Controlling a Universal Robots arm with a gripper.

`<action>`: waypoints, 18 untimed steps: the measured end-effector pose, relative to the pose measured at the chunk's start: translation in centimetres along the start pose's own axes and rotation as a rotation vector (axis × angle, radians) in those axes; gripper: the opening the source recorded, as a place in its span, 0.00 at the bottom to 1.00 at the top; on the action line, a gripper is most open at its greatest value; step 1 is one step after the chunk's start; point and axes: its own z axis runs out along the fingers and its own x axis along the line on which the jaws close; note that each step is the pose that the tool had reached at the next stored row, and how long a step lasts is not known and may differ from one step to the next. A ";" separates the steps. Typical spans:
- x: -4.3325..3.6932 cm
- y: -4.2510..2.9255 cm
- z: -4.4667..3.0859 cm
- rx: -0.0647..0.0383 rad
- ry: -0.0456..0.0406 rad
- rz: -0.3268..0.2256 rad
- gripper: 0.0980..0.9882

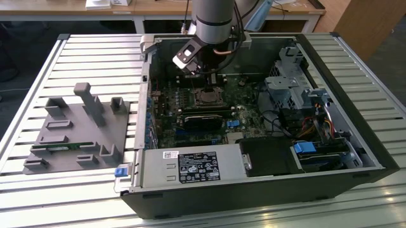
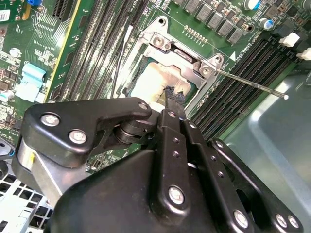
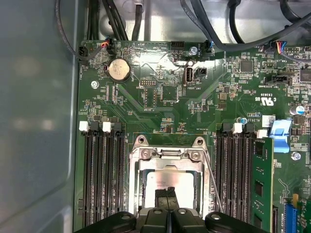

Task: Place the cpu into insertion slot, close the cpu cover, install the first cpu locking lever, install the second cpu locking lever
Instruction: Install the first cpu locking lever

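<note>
Here we look into an open computer case [image 1: 254,199] lying on a table [image 1: 95,57] made of long, pale metal slats. Toward the exterior view's left sits a grey plastic tray [image 1: 70,135] with blocky pegs standing up. At the near edge of the case is a grey metal power box [image 1: 190,166] with a sticker on it.

The chip [image 3: 167,178] is small, flat and square. Its top is a dull, pale grey-brown and shines a little. It lies in its socket on the green board [image 3: 160,102], between rows of long black slots [image 3: 99,179]. The cover [image 3: 137,177] is a thin metal frame with a big window. It lies flat around the chip, and we see the chip through the window. A thin, shiny lever [image 2: 252,85] sticks out at a slant from one corner of the socket.

The gripper [image 2: 172,96] is black and smooth, with round silver screws. Its two fingers are pressed together. Their tips are right over the chip's top, but we cannot tell if they touch it.

The exterior view gives us the fat grey arm [image 1: 212,19] coming down into the case. The first wrist view gives us a round silver battery [image 3: 119,70], dark cables [image 3: 218,29] and a blue clip [image 3: 280,136]. The second wrist view gives us the gripper's chunky body up close and the whole length of the lever.
</note>
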 end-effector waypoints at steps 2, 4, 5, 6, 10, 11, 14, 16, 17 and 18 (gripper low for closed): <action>0.00 0.00 -0.06 0.000 0.0000 0.000 0.01; 0.00 0.00 -0.08 0.000 0.0000 0.000 0.01; 0.00 0.00 -0.10 0.000 -0.0001 0.000 0.01; 0.00 0.00 -0.12 0.000 -0.0001 0.000 0.01; 0.00 0.01 -0.33 0.000 0.0000 0.000 0.01; 0.00 0.01 -0.34 0.000 -0.0001 0.000 0.01; 0.01 0.01 -0.64 0.000 0.0000 0.000 0.01; 0.01 0.01 -0.67 0.000 -0.0001 0.000 0.01; 0.01 0.01 -0.70 0.000 -0.0002 0.000 0.01; 0.01 0.02 -0.72 0.000 -0.0002 0.000 0.01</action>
